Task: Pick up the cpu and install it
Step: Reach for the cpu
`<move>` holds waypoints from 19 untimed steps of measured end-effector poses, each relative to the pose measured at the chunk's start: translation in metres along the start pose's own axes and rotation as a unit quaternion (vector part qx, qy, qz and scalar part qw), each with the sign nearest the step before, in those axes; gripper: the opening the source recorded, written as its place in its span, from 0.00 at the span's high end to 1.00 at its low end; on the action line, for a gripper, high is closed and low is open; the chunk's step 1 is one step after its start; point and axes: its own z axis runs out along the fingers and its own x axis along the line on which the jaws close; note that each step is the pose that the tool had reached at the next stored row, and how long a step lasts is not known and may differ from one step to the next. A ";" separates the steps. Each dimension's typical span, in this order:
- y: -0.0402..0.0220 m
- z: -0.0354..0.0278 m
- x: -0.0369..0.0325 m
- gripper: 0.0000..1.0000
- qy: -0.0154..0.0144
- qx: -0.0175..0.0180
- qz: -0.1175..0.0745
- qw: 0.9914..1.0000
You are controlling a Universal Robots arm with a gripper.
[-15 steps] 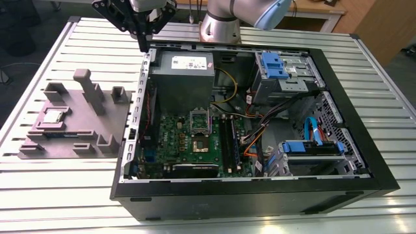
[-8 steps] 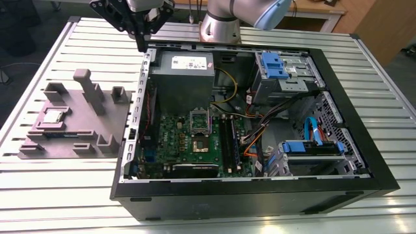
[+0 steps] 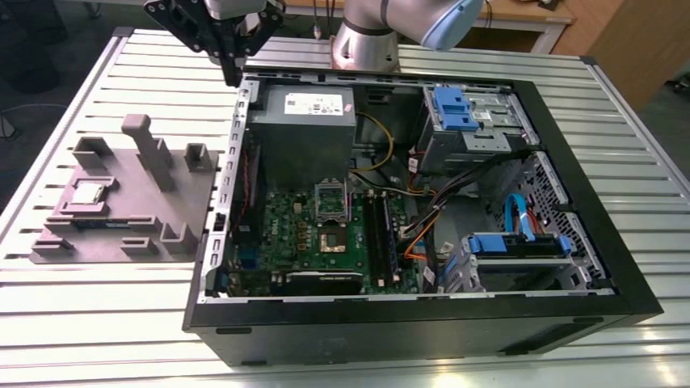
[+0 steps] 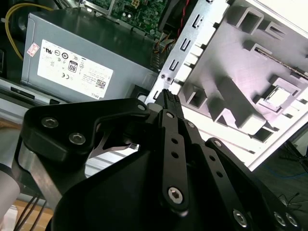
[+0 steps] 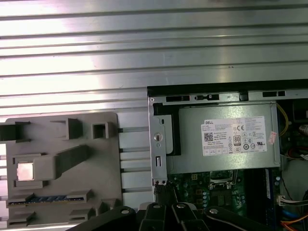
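Note:
The cpu (image 3: 86, 192) is a small shiny square lying in a recess of the grey fixture block (image 3: 135, 212) on the exterior view's left. It also shows as a bright square in both wrist views (image 4: 279, 96) (image 5: 24, 171). My gripper (image 3: 232, 79) hangs high above the far corner of the open computer case (image 3: 431, 323), well away from the cpu. Its fingers (image 4: 167, 96) look pressed together and shut on nothing. Inside the case, the dark socket (image 3: 332, 240) sits on the green motherboard.
A grey power supply box (image 3: 304, 121) with a white label fills the case's far side, also seen from the wrist (image 5: 226, 139). Blue drive bays (image 3: 466, 109), cables and memory slots crowd the case. The fixture has raised posts (image 3: 145, 149). The slatted metal table (image 3: 65, 323) surrounds everything.

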 end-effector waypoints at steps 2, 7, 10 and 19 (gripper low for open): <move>0.0000 0.0000 0.0004 0.90 0.000 0.000 0.000 1.000; -0.0001 0.0000 0.0014 0.90 0.000 0.000 0.000 1.000; -0.0002 0.0000 0.0019 0.90 0.000 0.000 0.000 1.000; -0.0003 -0.0001 0.0041 0.90 0.000 0.000 0.000 1.000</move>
